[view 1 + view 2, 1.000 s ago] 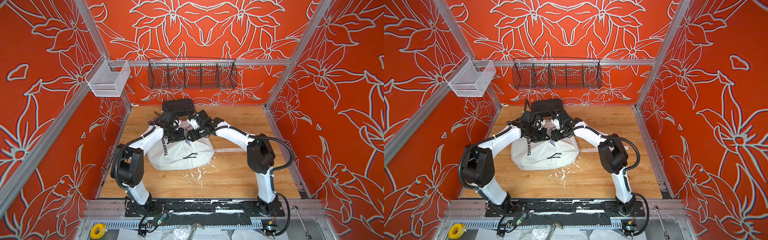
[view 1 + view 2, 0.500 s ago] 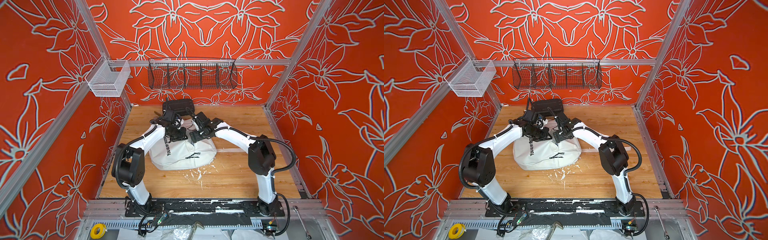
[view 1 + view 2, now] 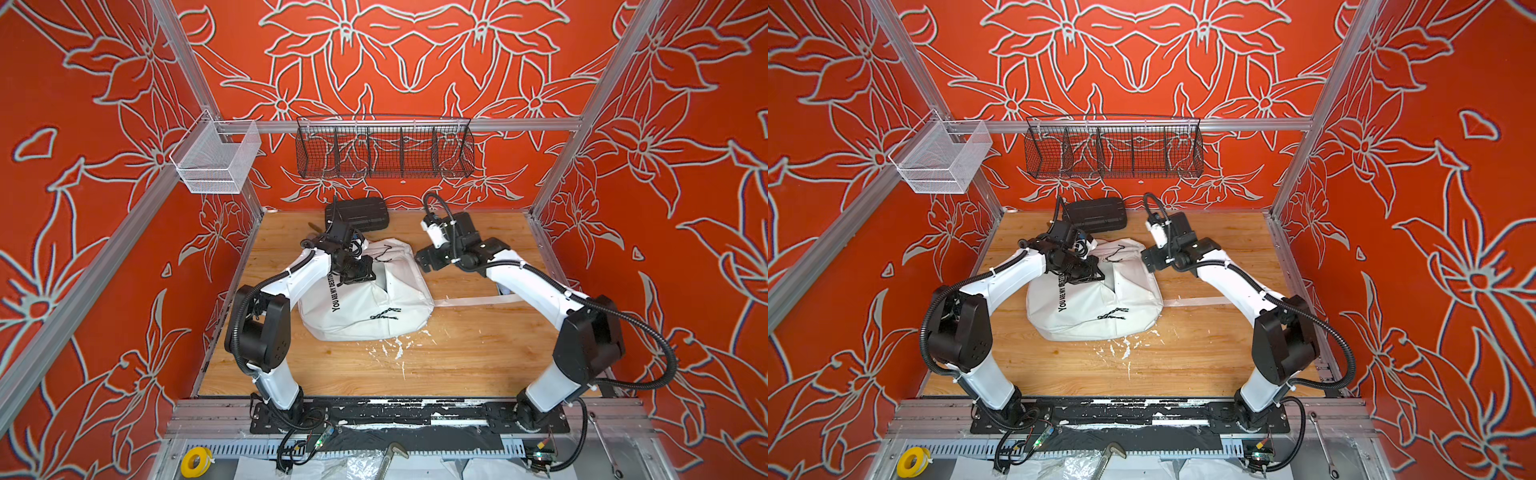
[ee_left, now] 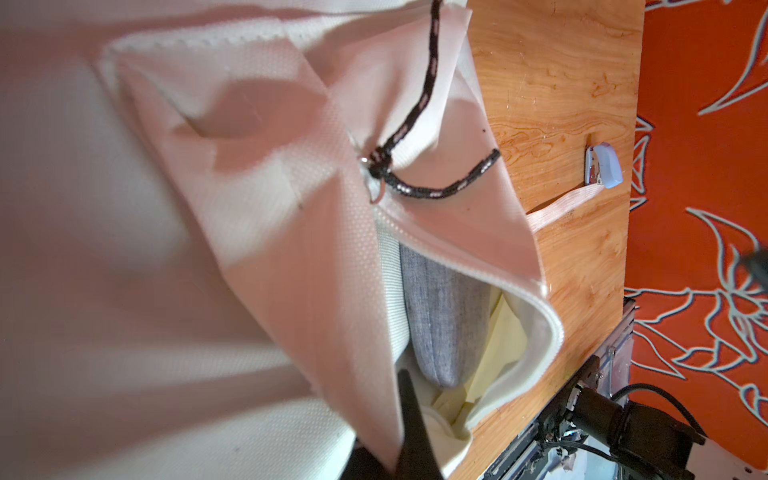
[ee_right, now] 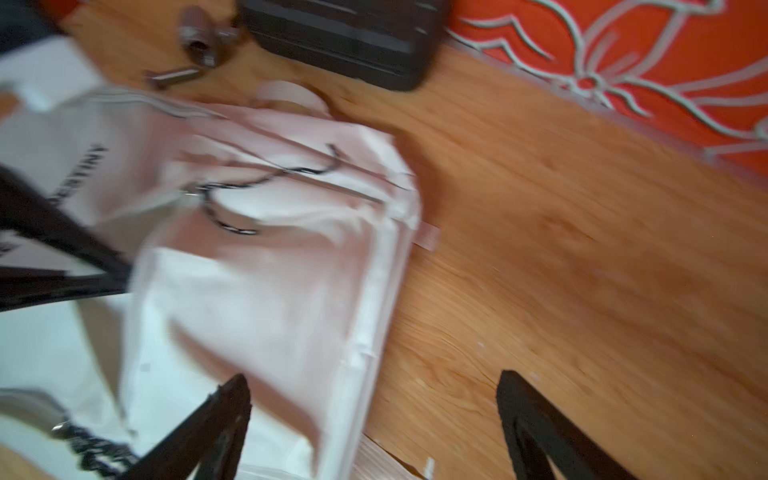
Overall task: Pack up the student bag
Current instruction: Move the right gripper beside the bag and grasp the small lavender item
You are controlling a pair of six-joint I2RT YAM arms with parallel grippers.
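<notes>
Left gripper (image 3: pixel 357 276), clenched on the zip rim of the bag (image 3: pixel 365 309), which lies on the table (image 3: pixel 478 353). Soft, floppy cloth, seemingly part-filled and sagging: seams, rim and cord pulls (image 4: pixel 415 166) likely give surest purchase. Right gripper (image 5: pixel 372 380), jaws spread and empty, hangs just beside the bag's far corner. Case (image 3: pixel 357 214) sits behind.

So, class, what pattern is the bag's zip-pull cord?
The cord is black with white flecks, clearest in the left wrist view.
</notes>
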